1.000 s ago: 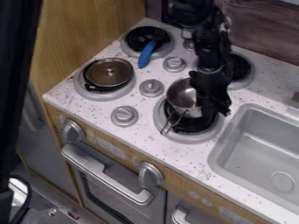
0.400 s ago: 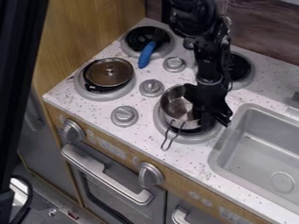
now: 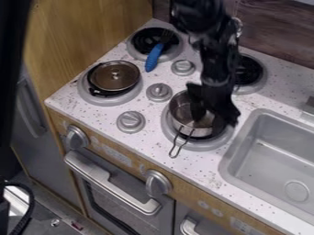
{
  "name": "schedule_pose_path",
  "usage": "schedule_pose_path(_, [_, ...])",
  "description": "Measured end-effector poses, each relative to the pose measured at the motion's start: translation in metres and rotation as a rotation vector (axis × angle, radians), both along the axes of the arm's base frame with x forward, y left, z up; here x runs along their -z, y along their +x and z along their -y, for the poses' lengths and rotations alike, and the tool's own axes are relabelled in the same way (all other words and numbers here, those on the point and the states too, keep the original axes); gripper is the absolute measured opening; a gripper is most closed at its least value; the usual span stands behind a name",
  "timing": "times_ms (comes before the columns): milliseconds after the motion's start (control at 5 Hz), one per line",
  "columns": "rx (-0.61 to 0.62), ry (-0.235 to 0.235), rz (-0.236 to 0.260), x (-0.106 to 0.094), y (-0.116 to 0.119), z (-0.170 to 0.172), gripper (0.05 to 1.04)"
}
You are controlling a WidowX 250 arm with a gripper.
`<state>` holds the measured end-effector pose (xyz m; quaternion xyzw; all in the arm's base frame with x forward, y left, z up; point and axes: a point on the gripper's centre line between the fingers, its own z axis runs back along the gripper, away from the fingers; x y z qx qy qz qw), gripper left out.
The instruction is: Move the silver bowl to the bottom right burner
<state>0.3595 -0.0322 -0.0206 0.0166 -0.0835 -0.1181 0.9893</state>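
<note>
The silver bowl (image 3: pixel 182 113), a small metal pot with a wire handle, sits on the bottom right burner (image 3: pixel 193 145), its handle hanging over the burner's front-left edge. Over the bowl's right side stands the gripper (image 3: pixel 213 115), open, with one finger down inside the bowl and the other beyond its right rim. The arm hides the bowl's back right part. Black burner coil shows below the bowl.
A lidded pan (image 3: pixel 114 76) covers the front left burner. A blue-handled fork (image 3: pixel 154 57) lies across the back left burner. Silver knobs (image 3: pixel 159 92) stand between the burners, and a grey sink (image 3: pixel 276 156) is at the right.
The bowl has shifted slightly toward the front, its handle swinging lower, and has kept still since the middle frame. The gripper has since moved a little left and its fingers have spread.
</note>
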Motion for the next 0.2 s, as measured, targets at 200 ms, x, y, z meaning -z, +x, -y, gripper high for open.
schedule_pose_path(200, [-0.033, 0.008, 0.023, -0.0078, -0.0009, -0.0026, 1.001])
